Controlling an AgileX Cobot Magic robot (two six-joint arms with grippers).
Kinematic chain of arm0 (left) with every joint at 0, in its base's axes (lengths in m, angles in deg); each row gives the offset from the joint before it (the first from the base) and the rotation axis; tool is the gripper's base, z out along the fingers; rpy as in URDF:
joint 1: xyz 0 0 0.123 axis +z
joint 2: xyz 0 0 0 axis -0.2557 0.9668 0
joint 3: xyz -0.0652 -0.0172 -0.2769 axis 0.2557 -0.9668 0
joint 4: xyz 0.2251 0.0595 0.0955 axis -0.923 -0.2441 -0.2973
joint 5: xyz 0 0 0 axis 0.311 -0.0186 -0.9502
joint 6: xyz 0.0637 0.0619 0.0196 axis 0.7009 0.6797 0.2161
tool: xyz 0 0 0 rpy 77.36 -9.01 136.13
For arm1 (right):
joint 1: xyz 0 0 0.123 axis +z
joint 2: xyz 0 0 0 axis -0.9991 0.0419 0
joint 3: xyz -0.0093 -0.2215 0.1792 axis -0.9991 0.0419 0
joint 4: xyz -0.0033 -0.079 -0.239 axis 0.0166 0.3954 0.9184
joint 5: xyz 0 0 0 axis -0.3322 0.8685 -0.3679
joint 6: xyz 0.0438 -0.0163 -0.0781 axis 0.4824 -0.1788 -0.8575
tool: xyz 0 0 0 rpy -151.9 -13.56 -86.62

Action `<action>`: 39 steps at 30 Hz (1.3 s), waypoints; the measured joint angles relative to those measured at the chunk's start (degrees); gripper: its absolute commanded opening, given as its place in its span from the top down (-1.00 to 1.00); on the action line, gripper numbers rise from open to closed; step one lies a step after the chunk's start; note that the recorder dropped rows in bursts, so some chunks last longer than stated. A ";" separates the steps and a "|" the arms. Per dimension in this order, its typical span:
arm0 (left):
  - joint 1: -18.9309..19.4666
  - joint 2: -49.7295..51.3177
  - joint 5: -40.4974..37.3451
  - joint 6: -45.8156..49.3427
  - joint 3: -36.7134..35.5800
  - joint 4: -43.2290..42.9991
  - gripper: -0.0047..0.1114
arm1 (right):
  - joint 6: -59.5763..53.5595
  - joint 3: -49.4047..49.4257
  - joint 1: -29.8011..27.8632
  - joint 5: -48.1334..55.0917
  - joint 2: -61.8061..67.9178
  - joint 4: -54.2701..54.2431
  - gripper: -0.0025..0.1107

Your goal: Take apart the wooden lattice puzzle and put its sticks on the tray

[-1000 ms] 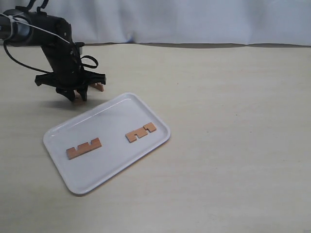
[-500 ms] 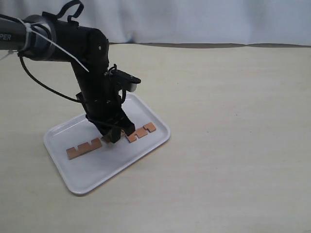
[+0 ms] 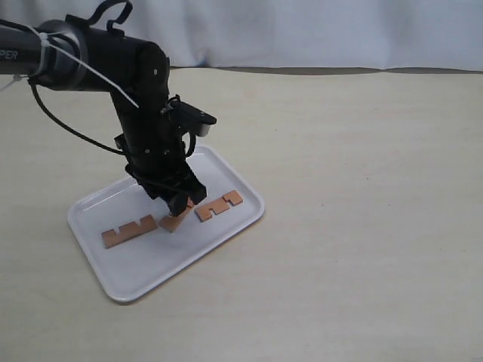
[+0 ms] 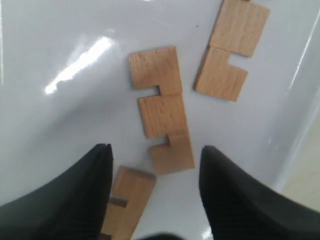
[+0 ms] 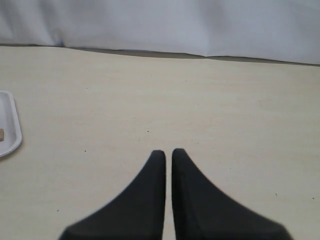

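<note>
Three sticks (image 3: 130, 231) lie roughly along the tray (image 3: 136, 279)'s length; left gripper (image 3: 179, 204) gapes, empty; right gripper (image 5: 168, 152) closed, empty.

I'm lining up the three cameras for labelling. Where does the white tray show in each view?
Exterior view: the tray lies left of centre on the table, under the left gripper.
Left wrist view: the tray fills nearly the whole picture beneath the open jaws.
Right wrist view: only a rounded tray corner at the picture's edge, apart from the right gripper.
Shared landmark: the beige table, in all three.
</note>
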 measured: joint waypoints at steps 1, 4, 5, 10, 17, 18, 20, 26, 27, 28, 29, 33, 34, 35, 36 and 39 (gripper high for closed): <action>0.00 0.00 -0.77 -0.46 1.07 -0.13 -0.10 | 0.00 0.00 0.00 0.00 0.00 0.00 0.88; 0.00 0.00 -1.46 -1.52 4.62 -1.15 -0.18 | 0.00 0.00 0.00 0.00 0.00 0.00 0.88; 0.00 0.00 -1.46 -2.21 5.70 -2.01 -0.20 | 0.00 0.00 0.00 0.00 0.00 0.00 0.88; 1.01 0.00 4.68 -15.00 10.99 -15.93 -0.20 | 0.00 0.00 0.00 0.00 0.00 0.00 0.88; 11.31 0.88 14.91 -31.31 12.45 -11.11 -0.19 | 0.00 0.00 0.00 0.00 0.00 0.00 0.88; 12.86 1.54 15.56 -31.77 12.45 -8.23 -0.19 | 0.00 0.00 0.00 0.00 0.00 0.00 0.88; 15.04 3.17 15.94 -32.30 12.45 -3.79 -0.19 | 0.00 0.00 0.00 0.00 0.00 0.00 0.88; 17.40 8.00 17.58 -32.92 12.45 4.97 -0.19 | 0.00 0.00 0.00 0.00 0.00 0.00 0.88; 17.40 8.57 19.59 -32.91 12.45 5.62 -0.19 | 0.00 0.00 0.00 0.00 0.00 0.00 0.88; 17.40 8.74 20.50 -32.91 12.45 5.62 -0.19 | 0.00 0.00 0.00 0.00 0.00 0.00 0.88; 17.40 9.10 22.14 -32.93 12.45 5.60 -0.19 | 0.00 0.00 0.00 0.00 0.00 0.00 0.88; 17.40 11.23 23.02 -33.04 12.45 4.90 -0.19 | 0.00 0.00 0.00 0.00 0.00 0.00 0.88; 17.40 11.55 23.02 -32.57 12.45 5.03 -0.14 | 0.00 0.00 0.00 0.00 0.00 0.00 0.88; 17.40 12.18 22.89 -31.15 12.45 5.04 0.12 | 0.00 0.00 0.00 0.00 0.00 0.00 0.88; 17.40 12.18 22.63 -30.31 12.45 5.14 0.48 | 0.00 0.00 0.00 0.00 0.00 0.00 0.88; 17.40 12.31 19.79 -26.31 12.45 5.31 0.92 | 0.00 0.00 0.00 0.00 0.00 0.00 0.88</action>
